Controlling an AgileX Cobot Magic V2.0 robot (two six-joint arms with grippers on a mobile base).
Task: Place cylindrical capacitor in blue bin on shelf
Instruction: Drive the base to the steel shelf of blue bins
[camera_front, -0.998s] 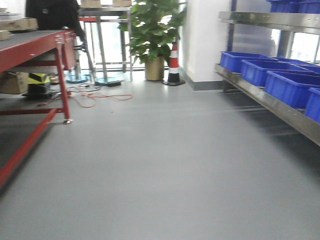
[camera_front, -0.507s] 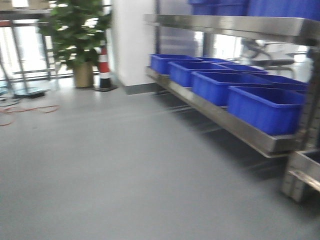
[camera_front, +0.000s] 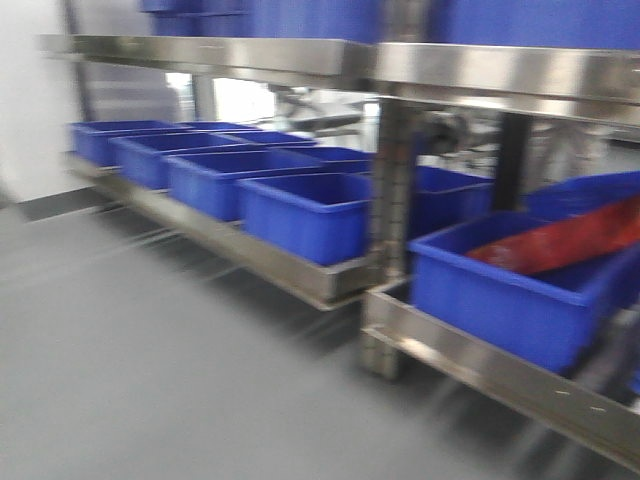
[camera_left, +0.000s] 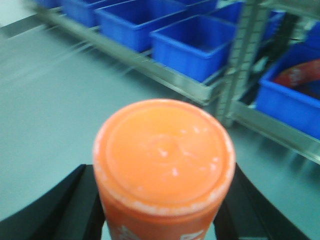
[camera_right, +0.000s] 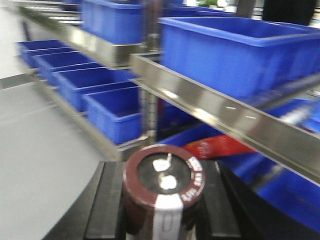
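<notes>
— Where's the part?
— I see the cylindrical capacitor (camera_right: 164, 186) upright, clamped in the right gripper (camera_right: 162, 205): stubby, dark brown, two pale terminals on top.
— Around it?
— Beyond the claw, the shelf (camera_right: 220, 112) rail and blue bins (camera_right: 235, 50); under it a red packet (camera_right: 217, 148), I think, blurred. Left gripper (camera_left: 161, 210) pinches an orange-lidded jar (camera_left: 164, 155).

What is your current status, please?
Left gripper shut on orange-lidded container. Right gripper shut on cylindrical capacitor. Shelf with blue bins ahead; capacitor not yet binned. Nothing seen blocking.
</notes>
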